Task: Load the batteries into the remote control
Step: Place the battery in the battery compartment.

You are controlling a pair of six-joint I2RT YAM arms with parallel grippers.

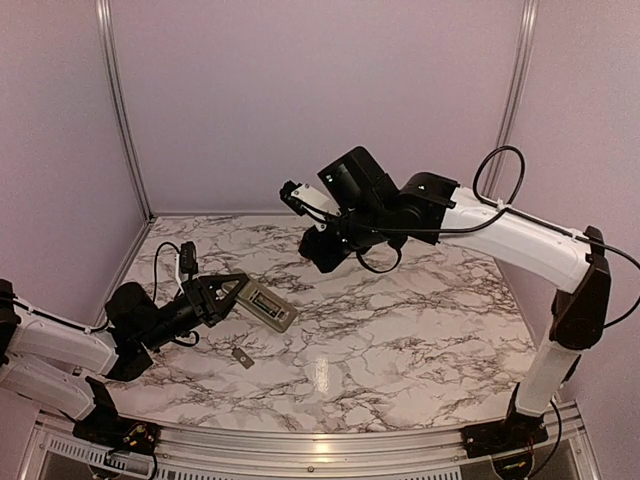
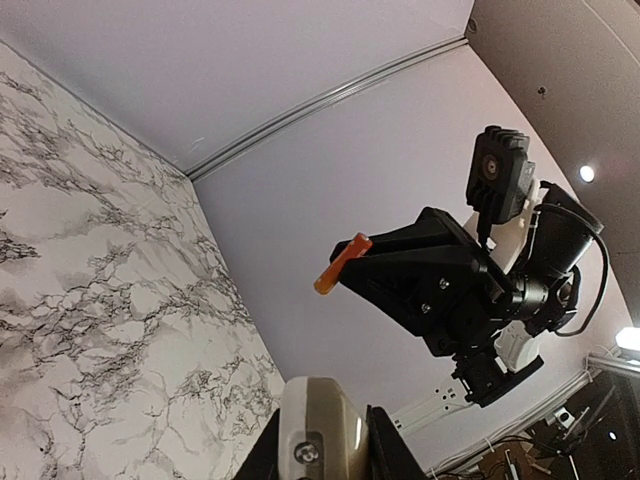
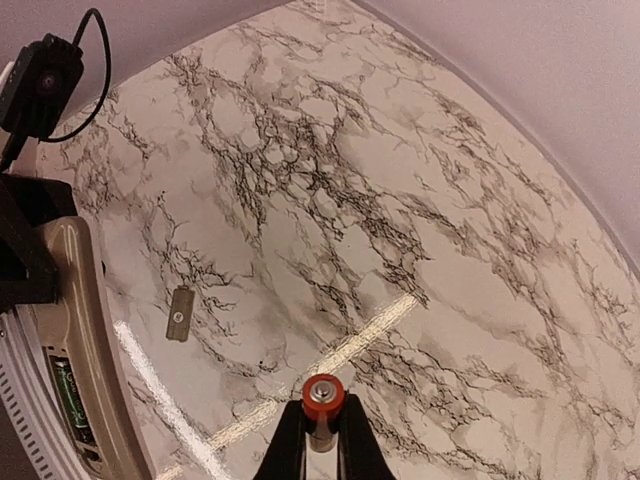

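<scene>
Right gripper (image 3: 321, 418) is pinching the orange-red battery (image 3: 322, 392) well above the marble table (image 1: 420, 340), the battery's long axis lying across the fingers and its ends poking out either side of the tips. Left gripper (image 1: 238, 290) is clamping one end of the remote control (image 1: 268, 305), which is lying back-up and pointing toward table centre. The dark battery (image 3: 70, 395) is sitting lengthwise in the recess.

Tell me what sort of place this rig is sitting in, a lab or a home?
Most likely a lab test booth, not a home: plain lilac wall panels held in aluminium framing, a marble-patterned tabletop, and a robot arm bolted to a metal rail at its near edge.
</scene>
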